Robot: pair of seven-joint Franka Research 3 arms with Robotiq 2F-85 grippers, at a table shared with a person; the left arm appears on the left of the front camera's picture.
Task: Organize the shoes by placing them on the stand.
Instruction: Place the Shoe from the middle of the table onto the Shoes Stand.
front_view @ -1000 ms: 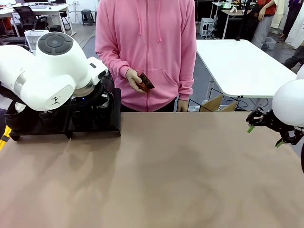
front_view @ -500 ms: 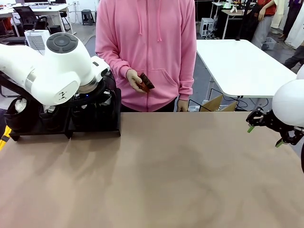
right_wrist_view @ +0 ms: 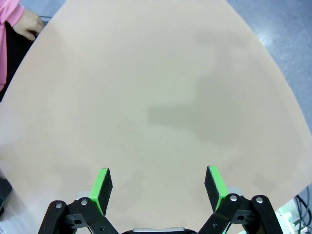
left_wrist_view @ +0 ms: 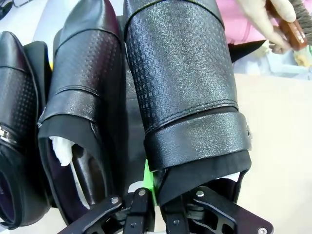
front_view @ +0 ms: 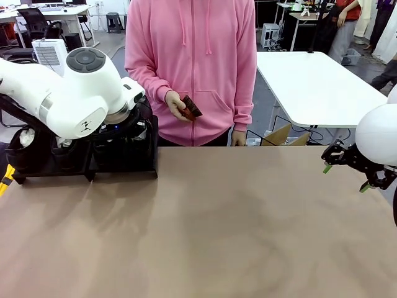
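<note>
The left gripper [left_wrist_view: 148,195] is clenched on the heel edge of a black shoe [left_wrist_view: 183,87], one green pad showing against the leather. This shoe lies with its toe away from the gripper, just beside a second shoe [left_wrist_view: 80,97] with white paper inside; a third [left_wrist_view: 14,126] lies further out. In the front view the left arm [front_view: 68,93] hangs over the stand [front_view: 124,158] at the table's [front_view: 217,230] far left. The right gripper [right_wrist_view: 158,187] is released, holding nothing, above bare table. The person's hand [front_view: 175,104] holds a brown brush [front_view: 190,106].
</note>
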